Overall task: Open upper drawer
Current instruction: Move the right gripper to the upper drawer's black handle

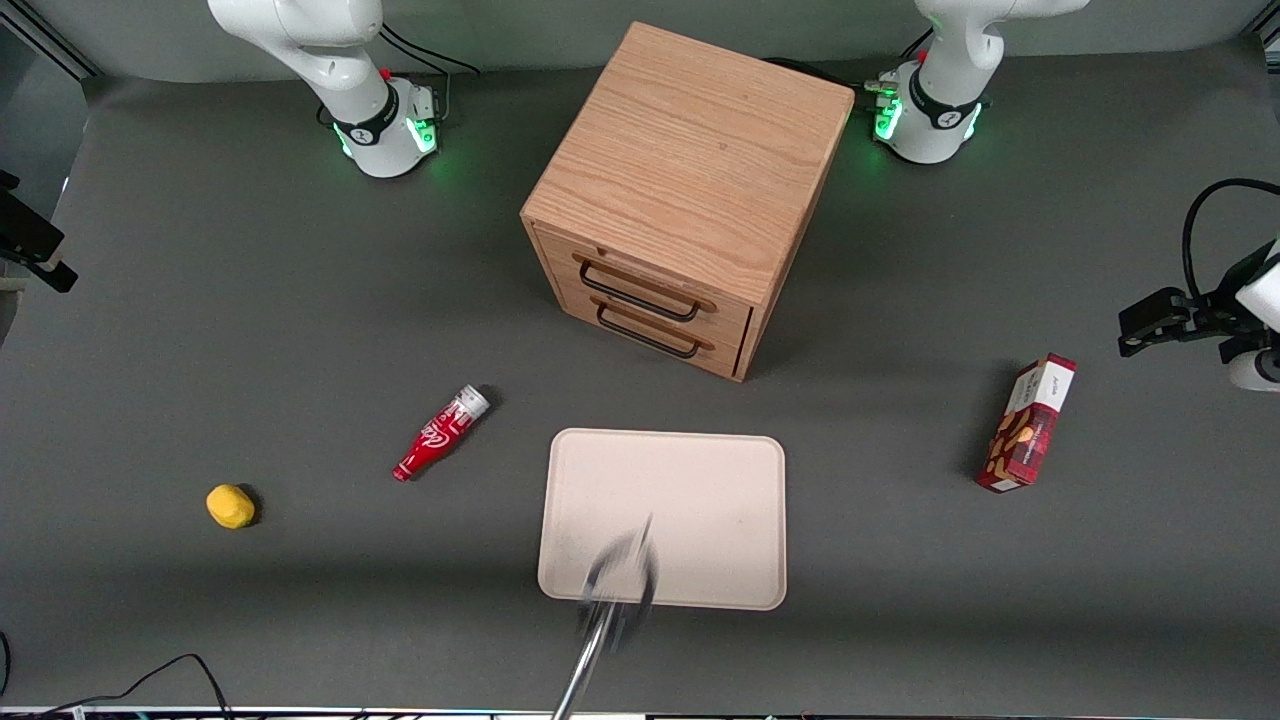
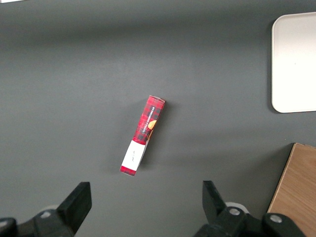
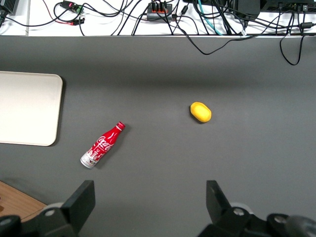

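Note:
The oak cabinet (image 1: 690, 160) stands at the middle of the table, farther from the front camera than the tray. Its upper drawer (image 1: 655, 283) is shut, and its thin black wire handle (image 1: 640, 292) lies across the front. The lower drawer (image 1: 650, 330) beneath it is also shut. My right gripper (image 3: 148, 205) is open and empty. It hangs high over bare table toward the working arm's end, well apart from the cabinet. Its black fingers (image 3: 79, 200) frame the mat. A corner of the cabinet (image 3: 12, 197) shows in the right wrist view.
A beige tray (image 1: 662, 520) lies in front of the drawers. A red bottle (image 1: 440, 432) and a yellow lemon (image 1: 230, 506) lie toward the working arm's end, and a red box (image 1: 1028, 424) toward the parked arm's. A blurred metal rod (image 1: 600, 620) stands close to the front camera.

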